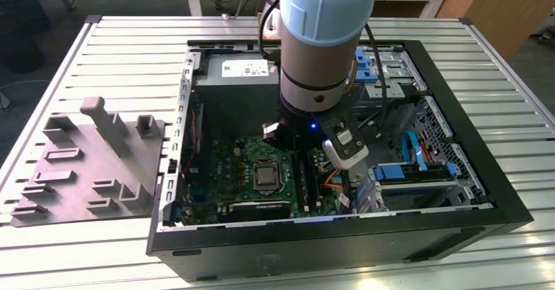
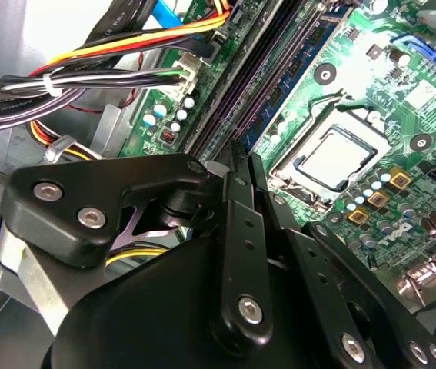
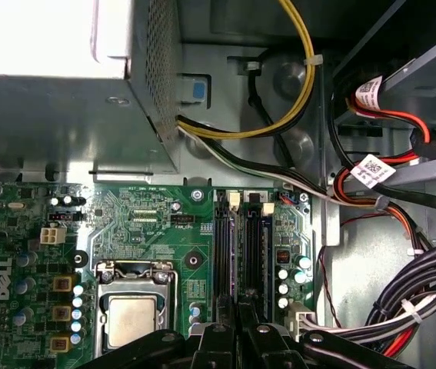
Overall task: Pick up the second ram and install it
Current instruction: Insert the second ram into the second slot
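The open computer case (image 1: 507,205) lies on the table (image 1: 130,56). The arm (image 1: 321,36) reaches down into it, over the motherboard (image 1: 234,166). The gripper (image 2: 244,157) holds its fingers together, with the tips at the slot rails (image 3: 223,246). The second ram (image 2: 298,81) stands in one rail, just beside the tips.

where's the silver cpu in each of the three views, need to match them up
Exterior view: the cpu sits in the middle of the green motherboard.
Second wrist view: the cpu lies in its metal frame, next to a row of gold-topped squares.
First wrist view: the cpu lies between gold-topped squares and the slot rails.
Shared landmark: the black memory slot rails run alongside it in all three.
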Robot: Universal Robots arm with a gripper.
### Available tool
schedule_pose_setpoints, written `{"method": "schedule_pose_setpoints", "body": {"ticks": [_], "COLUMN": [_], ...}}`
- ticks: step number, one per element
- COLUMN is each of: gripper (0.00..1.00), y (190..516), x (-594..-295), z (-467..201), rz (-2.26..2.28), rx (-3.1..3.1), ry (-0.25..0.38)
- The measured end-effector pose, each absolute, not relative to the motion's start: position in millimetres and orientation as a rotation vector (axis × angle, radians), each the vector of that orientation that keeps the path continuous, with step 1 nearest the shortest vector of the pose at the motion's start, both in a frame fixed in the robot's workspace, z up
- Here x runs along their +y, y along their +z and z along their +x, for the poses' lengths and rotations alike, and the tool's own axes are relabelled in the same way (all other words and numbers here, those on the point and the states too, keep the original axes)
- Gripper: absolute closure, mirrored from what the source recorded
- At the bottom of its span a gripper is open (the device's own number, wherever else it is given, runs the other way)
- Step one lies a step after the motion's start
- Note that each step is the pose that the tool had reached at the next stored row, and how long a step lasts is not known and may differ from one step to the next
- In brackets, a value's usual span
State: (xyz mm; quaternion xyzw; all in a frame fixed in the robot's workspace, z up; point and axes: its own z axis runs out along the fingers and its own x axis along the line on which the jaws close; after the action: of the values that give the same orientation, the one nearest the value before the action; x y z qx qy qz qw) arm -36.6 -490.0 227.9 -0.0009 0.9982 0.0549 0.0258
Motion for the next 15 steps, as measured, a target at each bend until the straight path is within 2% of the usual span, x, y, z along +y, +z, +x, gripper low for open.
{"method": "schedule_pose_setpoints", "body": {"ticks": [15], "gripper": [0.86], "y": [227.3], "x": [-492.7], "z": [-36.6], "rz": [-0.003], "rx": [3.085], "ry": [0.170]}}
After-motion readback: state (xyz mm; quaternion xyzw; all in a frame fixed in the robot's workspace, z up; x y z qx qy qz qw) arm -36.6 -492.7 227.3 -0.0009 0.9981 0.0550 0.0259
